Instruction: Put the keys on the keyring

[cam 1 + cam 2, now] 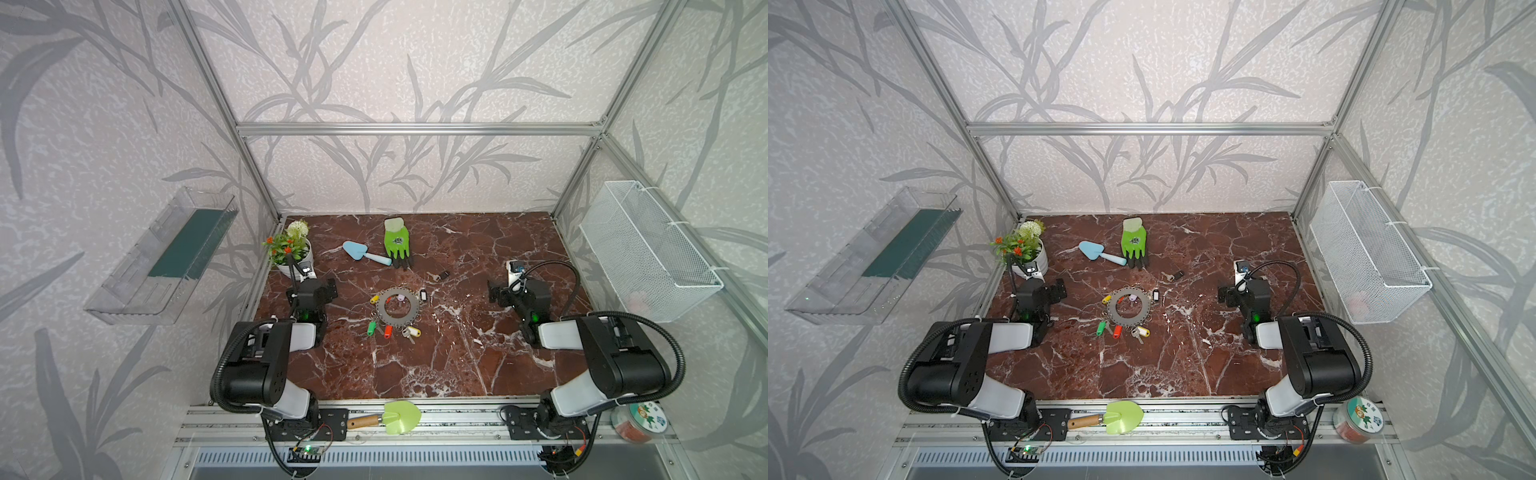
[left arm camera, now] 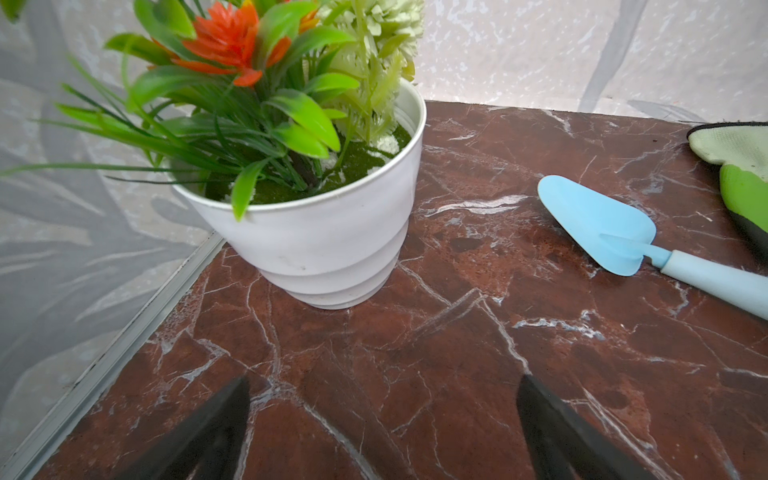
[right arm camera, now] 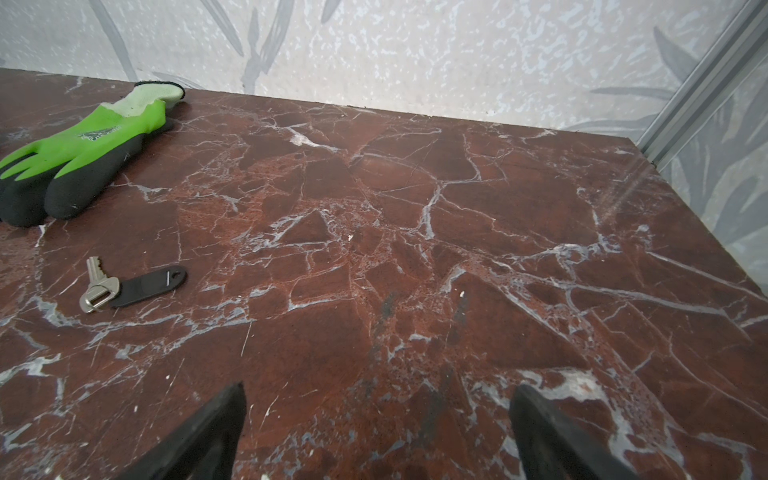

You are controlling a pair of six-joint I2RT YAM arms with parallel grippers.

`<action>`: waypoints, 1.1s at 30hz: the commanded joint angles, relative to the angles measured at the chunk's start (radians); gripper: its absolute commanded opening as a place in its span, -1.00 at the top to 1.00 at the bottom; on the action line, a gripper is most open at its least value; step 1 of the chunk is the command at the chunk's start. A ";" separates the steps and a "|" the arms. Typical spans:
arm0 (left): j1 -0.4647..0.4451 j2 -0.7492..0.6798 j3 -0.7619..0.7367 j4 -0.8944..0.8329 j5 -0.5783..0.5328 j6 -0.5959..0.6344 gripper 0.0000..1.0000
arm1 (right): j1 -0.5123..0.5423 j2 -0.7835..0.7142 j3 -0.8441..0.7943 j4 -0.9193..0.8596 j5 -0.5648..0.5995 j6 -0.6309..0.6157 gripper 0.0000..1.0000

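- Nearest us, the keyring (image 1: 400, 323) lies flat in the middle of the table (image 3: 415, 249). Tagged keys (image 1: 387, 331) fan out round its rim, and we cannot tell which of them are hooked on.
- We judge that a gripper coming down here could drag the ring or tangle the small split rings. Everything lies loose and thin on smooth stone.
- Just beyond it, a loose key (image 3: 99, 286) with a black tag (image 3: 149, 280) lies flat on the marble, apart from the ring.
- We take this key for the likely pick, and for the main risk. Key and tag are so thin that the fingers may scrape the table and skid it away. They may also pinch only the tag, leaving the key to swing.
- Farther back lie the glove (image 1: 397, 243) and the blue trowel (image 2: 602, 224), and the plant pot (image 2: 324, 241) stands in the corner. The left arm sits close to the pot, so a careless sweep could tip it.
- The left gripper (image 2: 384, 380) is fully released, with its jaws spread wide over bare marble just short of the pot. It holds nothing and touches nothing that we can see.
- The right gripper (image 3: 379, 387) is likewise spread wide and empty, with only table between its fingers. The loose key lies well off to one side of it.
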 commanded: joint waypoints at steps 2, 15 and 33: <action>0.003 0.007 0.020 0.002 0.004 0.003 -0.98 | 0.007 0.006 0.013 0.020 0.018 -0.012 -0.98; 0.004 0.007 0.020 0.002 0.004 0.002 -0.98 | 0.008 0.007 0.014 0.020 0.020 -0.012 -0.98; 0.009 0.005 0.018 0.003 0.016 0.000 -0.98 | -0.006 0.005 0.013 0.020 0.010 0.005 -0.98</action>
